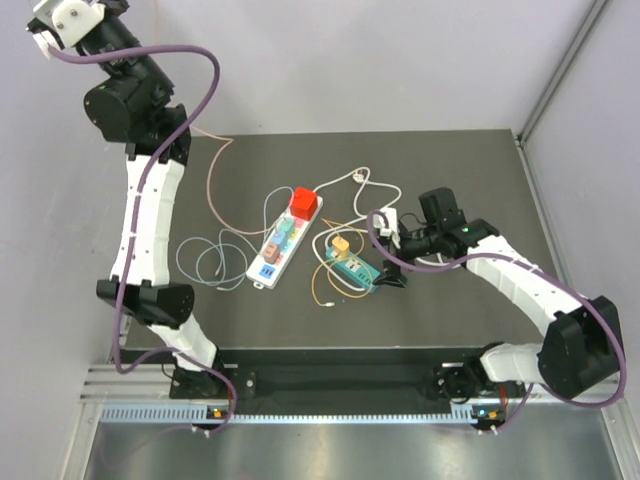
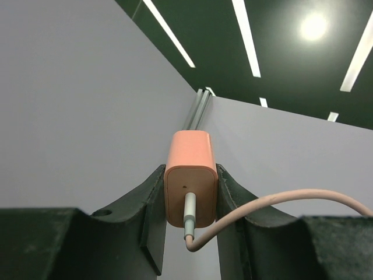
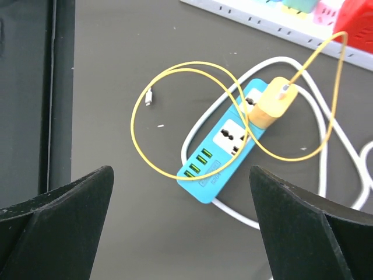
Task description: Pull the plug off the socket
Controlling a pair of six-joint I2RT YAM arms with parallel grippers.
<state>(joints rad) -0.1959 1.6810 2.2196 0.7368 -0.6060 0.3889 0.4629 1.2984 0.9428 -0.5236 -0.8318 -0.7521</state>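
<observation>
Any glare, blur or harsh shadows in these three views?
Left wrist: round ceiling lamp blooms white top right, yet the pink charger is sharp. Right wrist: blue power strip and yellow charger crisp; the near fingers are dark and soft. Top external: even light on the table, only faint shadows.

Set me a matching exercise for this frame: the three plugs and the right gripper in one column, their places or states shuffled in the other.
Column one
1. salmon-pink charger block
2. yellow charger block
3. red cube plug
4. right gripper

Column two
A. open, above the table
B. plugged into the blue power strip
C. clamped in the left gripper
D. at the far end of the white power strip

Pairs: 1-C, 2-B, 3-D, 4-A
</observation>
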